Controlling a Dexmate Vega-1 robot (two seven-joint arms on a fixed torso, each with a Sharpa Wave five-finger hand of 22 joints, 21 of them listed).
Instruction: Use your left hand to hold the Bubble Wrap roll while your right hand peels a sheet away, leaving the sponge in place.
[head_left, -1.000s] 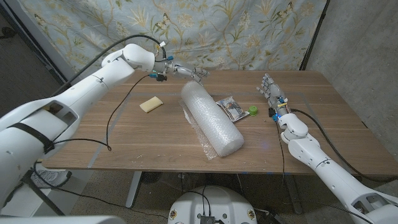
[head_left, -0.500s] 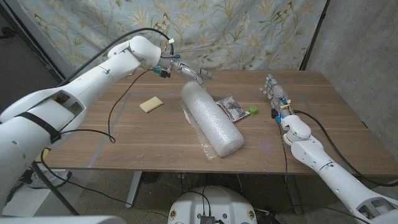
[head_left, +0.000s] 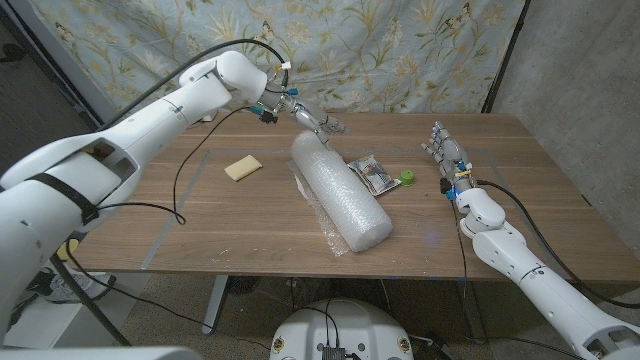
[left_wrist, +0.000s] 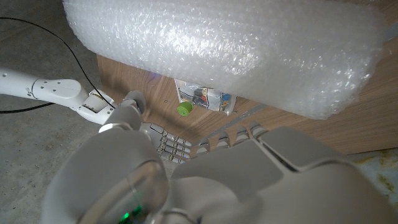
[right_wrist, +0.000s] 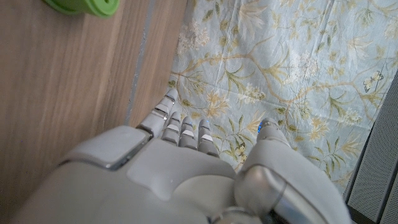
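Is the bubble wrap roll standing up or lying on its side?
Lying on its side. The bubble wrap roll stretches lengthwise across the table, with a loose sheet edge underneath it.

The Bubble Wrap roll (head_left: 340, 193) is translucent white, dimpled all over with small bubbles. The sponge (head_left: 242, 167) is pale yellow. A small cap (head_left: 408, 178) is bright green. The bench (head_left: 230, 220) is brown wood grain. Behind hangs a pale blue curtain (head_left: 380, 50) patterned with tan leaves and butterflies. Both arms are glossy white.

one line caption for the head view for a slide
Left hand hovers at the far end of the Bubble Wrap roll; right hand waits open beside it.
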